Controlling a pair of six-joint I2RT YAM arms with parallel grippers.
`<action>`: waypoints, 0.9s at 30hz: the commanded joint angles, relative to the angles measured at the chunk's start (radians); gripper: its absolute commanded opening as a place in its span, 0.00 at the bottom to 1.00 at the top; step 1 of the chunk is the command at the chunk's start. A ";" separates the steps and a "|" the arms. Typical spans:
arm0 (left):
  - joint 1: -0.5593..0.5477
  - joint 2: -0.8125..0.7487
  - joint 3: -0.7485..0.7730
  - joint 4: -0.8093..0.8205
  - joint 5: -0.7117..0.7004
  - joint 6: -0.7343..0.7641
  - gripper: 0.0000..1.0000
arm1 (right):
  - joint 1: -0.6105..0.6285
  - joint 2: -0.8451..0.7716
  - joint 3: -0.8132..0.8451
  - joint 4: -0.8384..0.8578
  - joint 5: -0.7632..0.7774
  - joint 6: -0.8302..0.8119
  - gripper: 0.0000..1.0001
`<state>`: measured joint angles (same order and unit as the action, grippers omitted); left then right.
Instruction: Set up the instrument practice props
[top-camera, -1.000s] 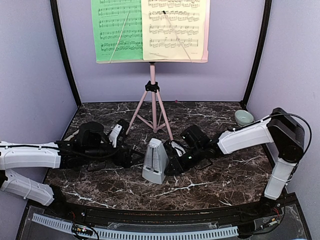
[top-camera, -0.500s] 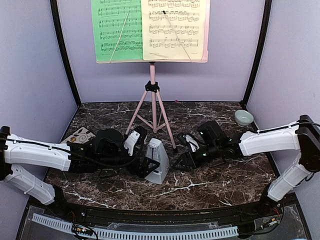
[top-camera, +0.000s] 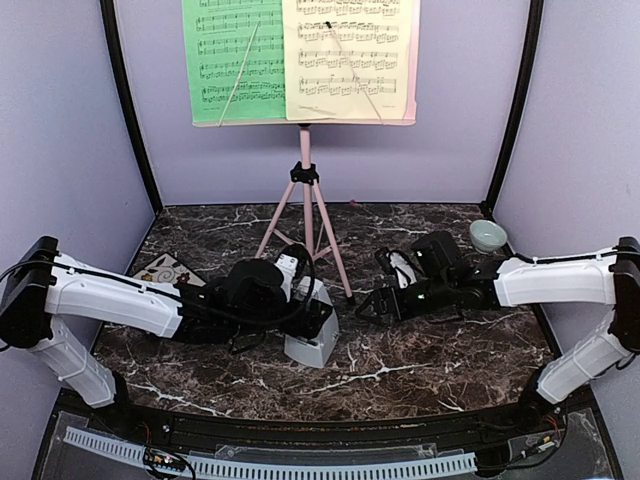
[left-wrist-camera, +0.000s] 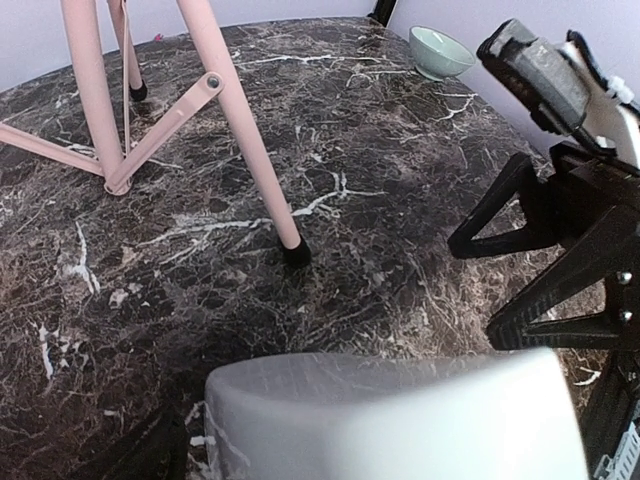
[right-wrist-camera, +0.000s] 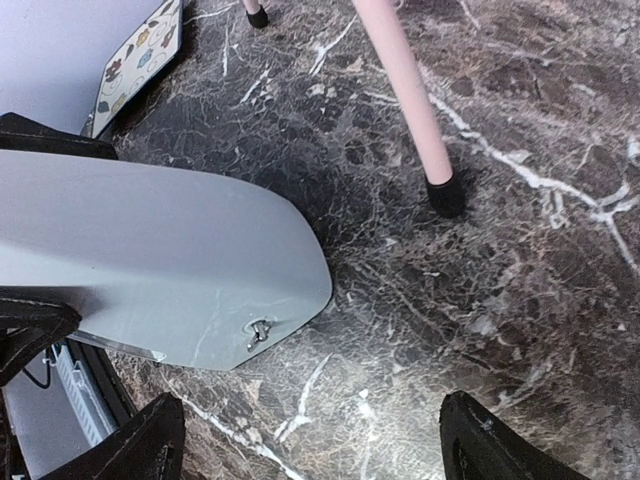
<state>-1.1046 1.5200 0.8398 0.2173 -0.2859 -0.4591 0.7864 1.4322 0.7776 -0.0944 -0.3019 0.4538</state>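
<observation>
The pink music stand (top-camera: 305, 190) stands at the back centre, with the green music sheet (top-camera: 235, 60) and the pale yellow music sheet (top-camera: 345, 55) side by side on its desk. The light-grey metronome (top-camera: 306, 348) stands upright on the marble in front of the stand's legs. My left gripper (top-camera: 305, 330) is open and straddles it, a thin gap showing at the left finger in the left wrist view (left-wrist-camera: 380, 450). In that view the metronome (left-wrist-camera: 400, 420) fills the bottom. My right gripper (top-camera: 375, 300) is open just right of the metronome (right-wrist-camera: 170, 280), empty (right-wrist-camera: 315, 440).
A floral tile (top-camera: 163, 270) lies at the left by the wall. A small pale green bowl (top-camera: 487, 235) sits in the back right corner. The stand's pink leg (right-wrist-camera: 405, 90) comes down between the two grippers. Lilac walls close in three sides.
My right gripper has opened, let go of the metronome and drawn back to the right. My left arm has swung right and its open jaws now flank the metronome.
</observation>
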 joint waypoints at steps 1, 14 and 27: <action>-0.005 0.026 0.054 0.010 -0.062 -0.005 0.87 | -0.009 -0.069 -0.005 0.014 0.136 0.011 0.90; -0.002 -0.019 0.108 -0.006 -0.128 0.028 0.49 | -0.014 -0.215 -0.019 0.082 0.404 -0.047 1.00; 0.034 -0.127 0.143 0.021 -0.219 0.008 0.20 | 0.021 -0.161 -0.046 0.299 0.100 -0.017 0.82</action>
<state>-1.0817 1.4788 0.9295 0.1455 -0.4416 -0.4377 0.7803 1.2476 0.7452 0.0597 -0.1394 0.4099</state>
